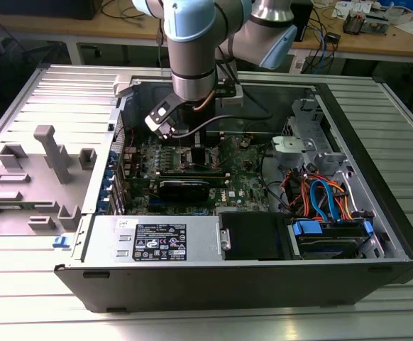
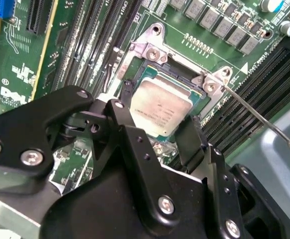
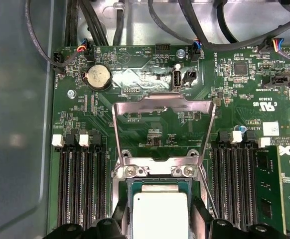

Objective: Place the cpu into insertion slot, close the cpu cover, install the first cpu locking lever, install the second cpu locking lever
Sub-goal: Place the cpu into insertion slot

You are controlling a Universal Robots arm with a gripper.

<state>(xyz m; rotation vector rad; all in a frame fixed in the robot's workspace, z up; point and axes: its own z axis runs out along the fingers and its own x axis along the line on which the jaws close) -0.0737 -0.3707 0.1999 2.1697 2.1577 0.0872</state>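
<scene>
Dead centre of the exterior view, your claw (image 1: 194, 153) straddles the chip (image 2: 160, 107) right at the socket (image 2: 179, 73), cover (image 3: 162, 101) flipped open, probably so it seats flat.

Arm (image 1: 192, 42) at an open computer case (image 1: 157, 245)
The claw (image 1: 192, 145) hangs over the green circuit board (image 1: 245, 177); grey fixtures (image 1: 54, 153) stand alongside.
</scene>
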